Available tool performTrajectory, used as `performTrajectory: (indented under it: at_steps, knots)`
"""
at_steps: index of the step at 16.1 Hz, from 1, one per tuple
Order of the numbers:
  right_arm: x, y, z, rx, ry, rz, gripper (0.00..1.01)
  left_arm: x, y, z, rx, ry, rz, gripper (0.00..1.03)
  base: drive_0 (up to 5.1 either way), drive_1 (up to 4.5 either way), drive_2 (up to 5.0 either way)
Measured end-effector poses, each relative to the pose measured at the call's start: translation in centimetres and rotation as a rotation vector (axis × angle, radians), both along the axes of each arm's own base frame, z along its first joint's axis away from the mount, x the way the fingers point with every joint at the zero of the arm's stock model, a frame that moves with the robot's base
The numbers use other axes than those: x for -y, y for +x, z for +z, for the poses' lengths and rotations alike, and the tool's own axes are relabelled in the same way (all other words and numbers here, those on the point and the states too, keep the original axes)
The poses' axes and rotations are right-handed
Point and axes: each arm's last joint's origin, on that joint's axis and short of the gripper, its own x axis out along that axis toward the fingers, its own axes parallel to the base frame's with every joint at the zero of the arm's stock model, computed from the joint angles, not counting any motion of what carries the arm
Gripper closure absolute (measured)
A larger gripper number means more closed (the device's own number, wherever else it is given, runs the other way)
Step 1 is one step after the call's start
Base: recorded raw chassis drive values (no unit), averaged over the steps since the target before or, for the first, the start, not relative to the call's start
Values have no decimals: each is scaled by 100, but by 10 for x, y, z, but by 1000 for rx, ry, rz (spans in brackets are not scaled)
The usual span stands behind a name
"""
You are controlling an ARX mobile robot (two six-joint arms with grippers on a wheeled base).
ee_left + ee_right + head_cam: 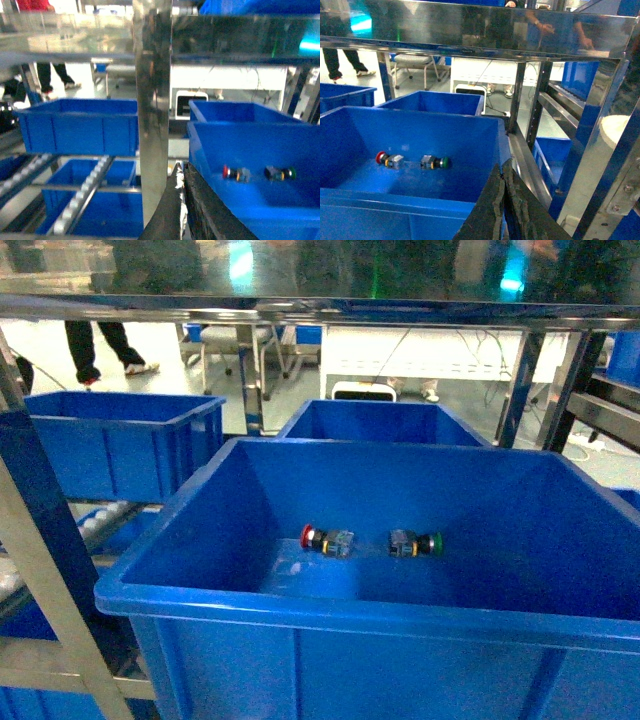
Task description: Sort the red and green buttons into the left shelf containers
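The red button point(320, 539) and the green button point(418, 543) lie on their sides, a little apart, on the floor of a large blue bin point(300, 612) right in front of me. Both wrist views show them too: red button point(231, 173) and green button point(281, 173), red button point(386, 159) and green button point(435, 162). A left shelf container point(115, 445) stands to the left behind a steel post. My left gripper point(180, 172) is shut and empty, outside the bin's left wall. My right gripper point(503, 170) is shut and empty, beside the bin's right wall. Neither gripper shows in the head view.
A steel shelf point(320, 306) runs overhead. A vertical steel post point(152, 125) stands just ahead of the left gripper. Another blue bin point(380, 422) sits behind the front one. A lower blue bin point(112, 210) and roller rails point(85, 195) are at the left. Steel rack uprights point(600, 150) stand to the right.
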Motion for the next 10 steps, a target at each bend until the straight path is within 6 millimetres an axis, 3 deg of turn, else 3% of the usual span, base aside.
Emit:
performTrajectory:
  at_steps: [10]
  knots:
    - [0, 0, 0, 0, 0, 0, 99, 0, -7, 0, 14, 0, 0, 101, 0, 0, 0]
